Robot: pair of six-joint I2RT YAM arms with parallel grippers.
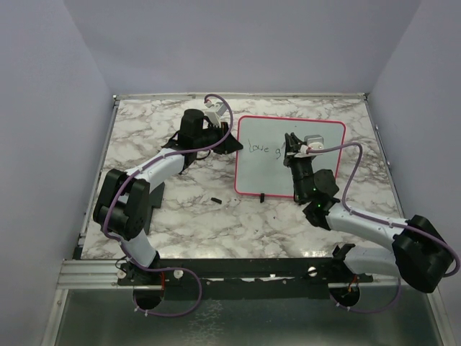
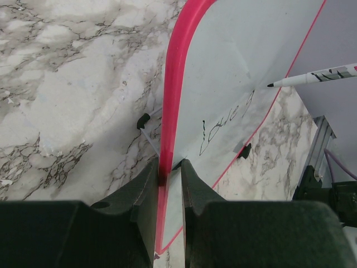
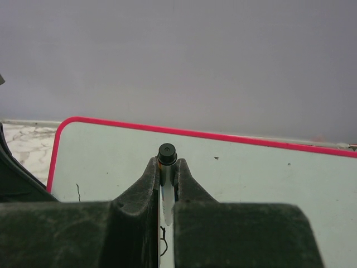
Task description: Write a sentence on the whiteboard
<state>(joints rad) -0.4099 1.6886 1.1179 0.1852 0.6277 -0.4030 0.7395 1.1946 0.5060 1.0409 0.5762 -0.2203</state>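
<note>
The whiteboard (image 1: 320,173), white with a thin red-pink frame, stands at a slant on the marble table right of centre. My left gripper (image 1: 234,139) is at its left edge. In the left wrist view, this gripper (image 2: 170,170) is shut on the red frame of the whiteboard (image 2: 234,61). My right gripper (image 1: 290,145) hovers in front of the board's middle. In its own view, it (image 3: 167,167) is shut on a white marker (image 3: 167,152) with a black end. The marker (image 2: 315,76) points its tip just past the sentence (image 2: 226,120), which reads "Love g".
A small black cap (image 1: 215,198) lies on the marble left of the board's near corner. Black clips (image 2: 144,119) (image 2: 244,149) sit on the board's edge. Purple-grey walls close in three sides. A metal rail (image 1: 216,268) runs along the near edge.
</note>
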